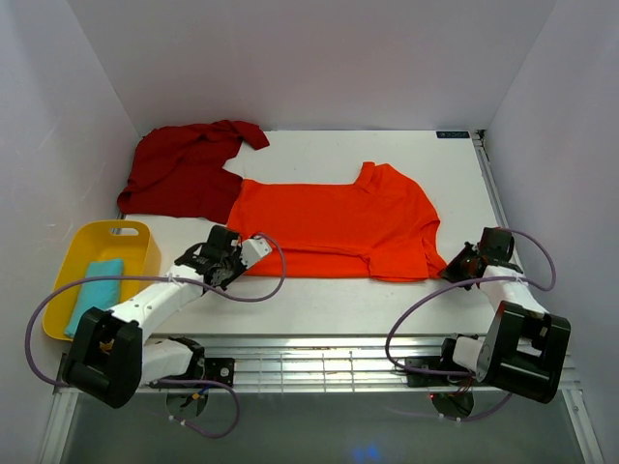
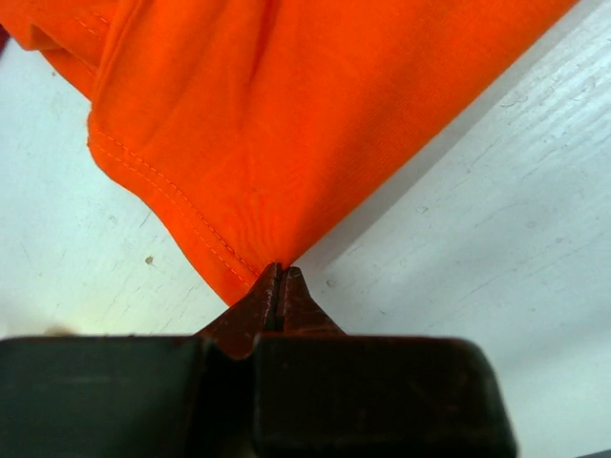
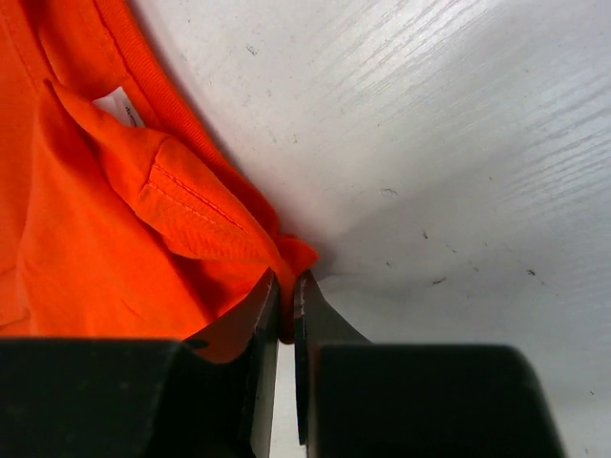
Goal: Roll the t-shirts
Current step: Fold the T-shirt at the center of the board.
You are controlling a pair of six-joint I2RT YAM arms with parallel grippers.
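Orange shirt [image 1: 338, 227] stretches sideways — left fingers [image 2: 256, 313] pinch its near-left corner, right fingers [image 3: 326, 332] its near-right corner.

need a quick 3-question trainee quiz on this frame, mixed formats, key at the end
1. True or false: the dark red cloth t-shirt lies spread out flat.
2. What is the left gripper shut on? A. a corner of the bright orange cloth t-shirt. B. the dark red t-shirt. C. nothing.
3. Fill in: the teal cloth lies in the ____.
Key: 1 false, it is bunched up. 2 A. 3 yellow plastic tray.
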